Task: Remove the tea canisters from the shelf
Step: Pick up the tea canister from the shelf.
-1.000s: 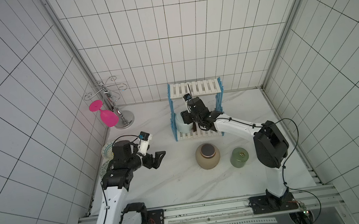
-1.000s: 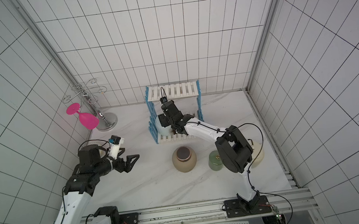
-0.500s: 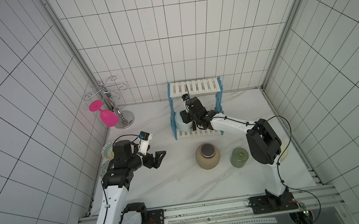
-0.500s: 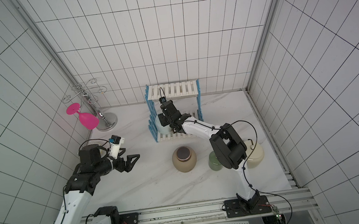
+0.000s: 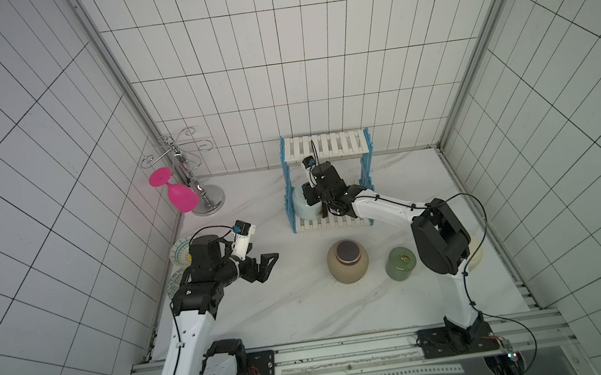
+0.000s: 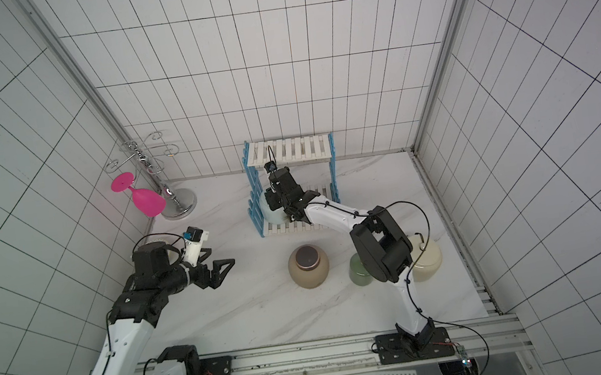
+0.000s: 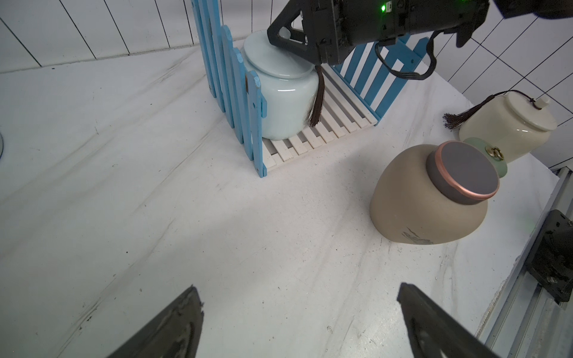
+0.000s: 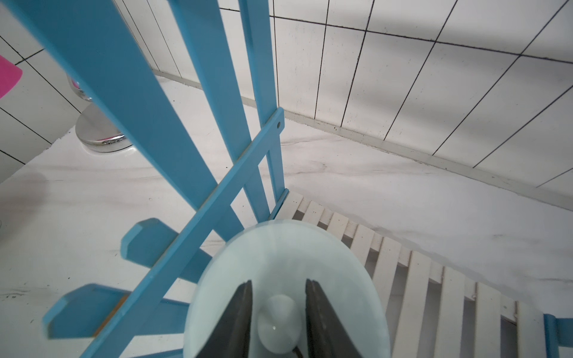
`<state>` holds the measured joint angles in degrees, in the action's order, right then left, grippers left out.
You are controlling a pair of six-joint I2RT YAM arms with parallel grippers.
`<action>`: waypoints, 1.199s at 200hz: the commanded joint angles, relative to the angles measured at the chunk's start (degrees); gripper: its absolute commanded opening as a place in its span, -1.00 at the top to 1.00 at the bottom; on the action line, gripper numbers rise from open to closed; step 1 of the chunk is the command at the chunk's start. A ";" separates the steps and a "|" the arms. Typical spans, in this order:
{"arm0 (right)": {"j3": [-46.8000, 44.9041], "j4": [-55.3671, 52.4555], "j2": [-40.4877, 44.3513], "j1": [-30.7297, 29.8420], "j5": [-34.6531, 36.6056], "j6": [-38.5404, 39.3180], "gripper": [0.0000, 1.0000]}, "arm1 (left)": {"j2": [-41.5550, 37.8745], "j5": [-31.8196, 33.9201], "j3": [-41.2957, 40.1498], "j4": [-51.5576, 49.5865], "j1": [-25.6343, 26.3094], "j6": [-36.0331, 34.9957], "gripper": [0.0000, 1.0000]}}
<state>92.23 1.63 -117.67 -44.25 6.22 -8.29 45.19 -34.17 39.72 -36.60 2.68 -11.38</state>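
Observation:
The pale blue canister [image 5: 303, 206] with a dark tassel stands on the lower board of the shelf [image 5: 325, 146], hard against its left blue slats. My right gripper [image 8: 278, 283] reaches in from the right under the top board. Its fingers press on either side of the lid knob [image 8: 279, 322]. Out on the table in front of the shelf stand the tan canister [image 5: 348, 267], the green canister [image 5: 400, 264] and the cream canister [image 6: 426, 258]. My left gripper [image 5: 268, 265] hovers open over bare table at the left, holding nothing.
A pink goblet [image 5: 180, 196] hangs upside down from the silver wire stand [image 5: 190, 171] at the back left. A patterned bowl [image 5: 179, 249] lies by the left wall behind my left arm. The right arm's elbow [image 5: 440, 241] rises beside the green and cream canisters.
The right gripper's fingers have closed in on the pale blue canister's lid knob, and the wrist has shifted slightly deeper into the shelf. The left arm has not moved.

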 commanded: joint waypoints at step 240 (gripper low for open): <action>-9.59 -1.42 23.75 -7.03 -2.35 2.14 1.00 | -1.00 5.54 -0.13 3.65 -1.05 4.85 -0.98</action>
<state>83.00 -6.37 -99.79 -49.41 3.68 -6.83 44.99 -32.25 39.51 -34.50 2.15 -8.47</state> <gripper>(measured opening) 0.198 0.991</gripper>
